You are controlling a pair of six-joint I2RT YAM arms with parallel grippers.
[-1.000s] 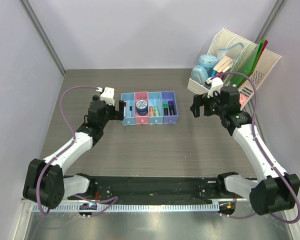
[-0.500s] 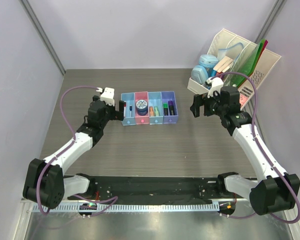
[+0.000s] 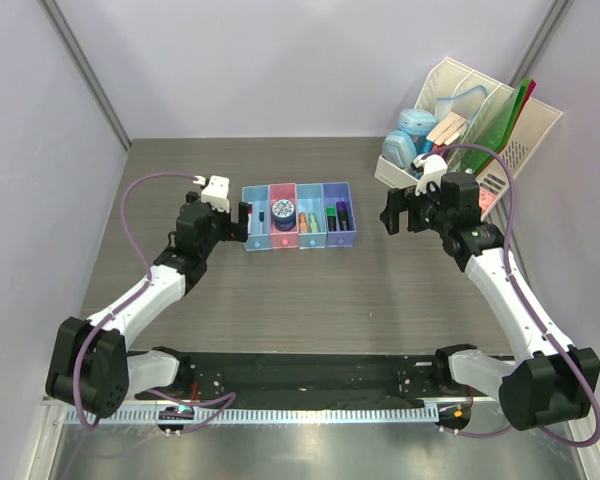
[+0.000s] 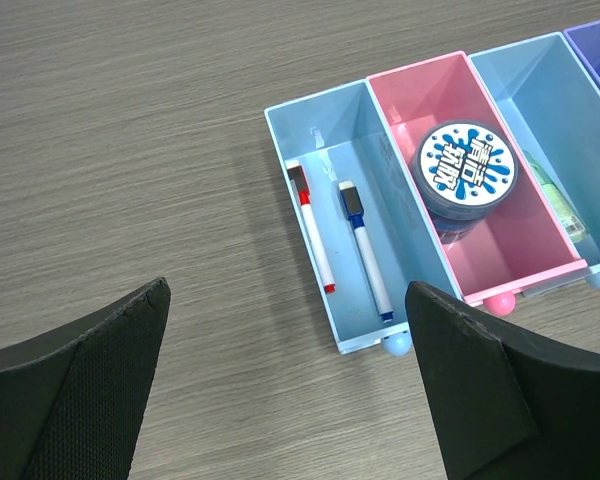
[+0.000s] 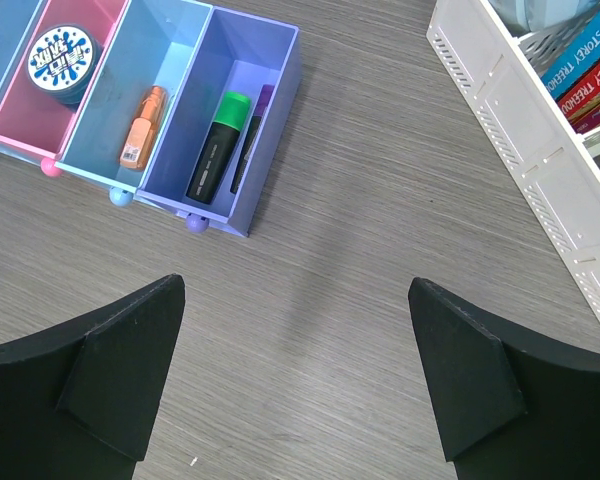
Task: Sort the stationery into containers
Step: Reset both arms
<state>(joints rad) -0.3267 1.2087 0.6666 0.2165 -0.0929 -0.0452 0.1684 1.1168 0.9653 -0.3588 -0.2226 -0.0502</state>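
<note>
The markers point(image 4: 316, 240) and blue tub point(image 4: 467, 168) lie in the containers point(image 4: 315, 95) just ahead of the left pincer point(image 4: 288, 300), and the highlighters point(image 5: 218, 146) ahead-left of the right pincer point(image 5: 297, 290). Both pincers gape empty above the tabletop point(image 4: 130, 150). Sorting looks finished, so the next move is probably only to withdraw.

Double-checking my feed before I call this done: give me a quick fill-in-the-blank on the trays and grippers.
In the row of trays, the round blue tub lies in the ___ one.
Two white markers share one tray, one marked red, the other ___.
The green highlighter lies in the ___ tray.
The left gripper and right gripper are both ___ and hold nothing.
Missing words: pink; blue; purple; open.
</note>
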